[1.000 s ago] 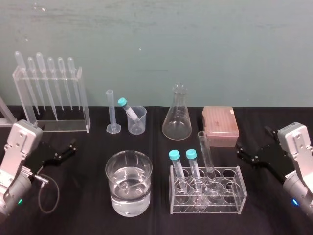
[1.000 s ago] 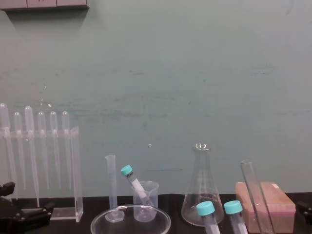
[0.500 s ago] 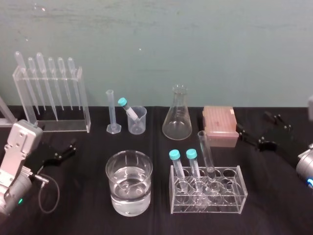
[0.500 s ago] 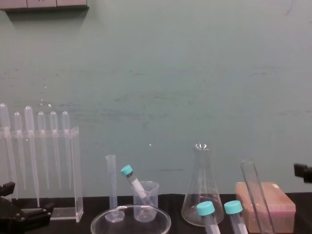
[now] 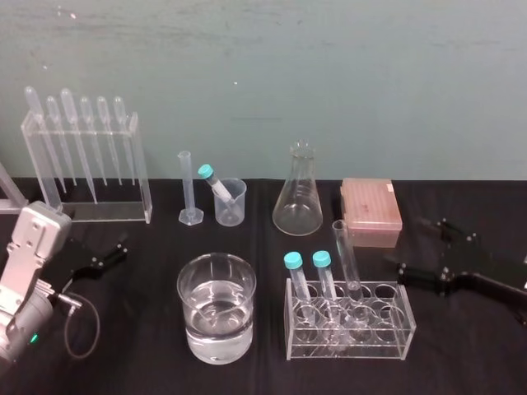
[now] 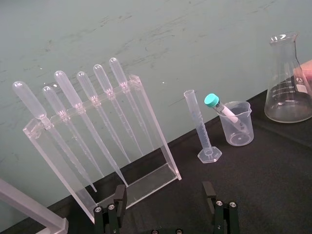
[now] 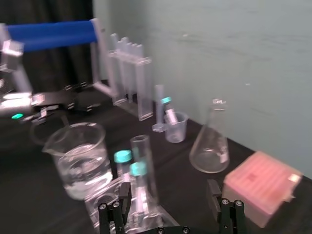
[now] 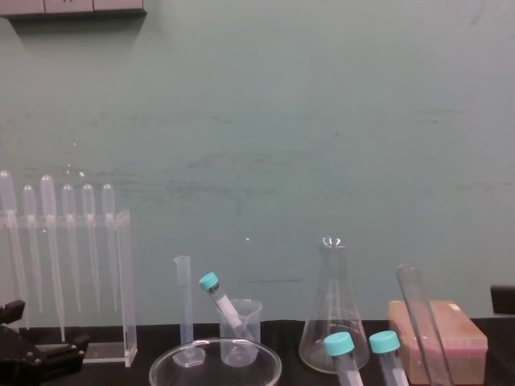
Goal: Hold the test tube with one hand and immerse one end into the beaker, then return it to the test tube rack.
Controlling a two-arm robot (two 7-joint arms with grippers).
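The test tube (image 5: 347, 257) is leant in the test tube rack (image 5: 397, 327), the right pincer (image 5: 420, 244) held wide open and empty nearby, the left pincer (image 5: 103, 257) parked open; the teal-capped tubes (image 5: 306, 276) alongside could perhaps be knocked by a skewed approach.

Soft, even light, seemingly from overhead, leaves the wall (image 5: 329, 74) behind the conical flask (image 5: 297, 193) uniformly bright. Small pale highlights glint on the flask's glass, while the black cloth (image 5: 272, 247) in front of it swallows shadows almost entirely.

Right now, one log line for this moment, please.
stage: pre-grasp | test tube: standing in rack, untouched | right gripper: open, right of rack | left gripper: open, parked far left
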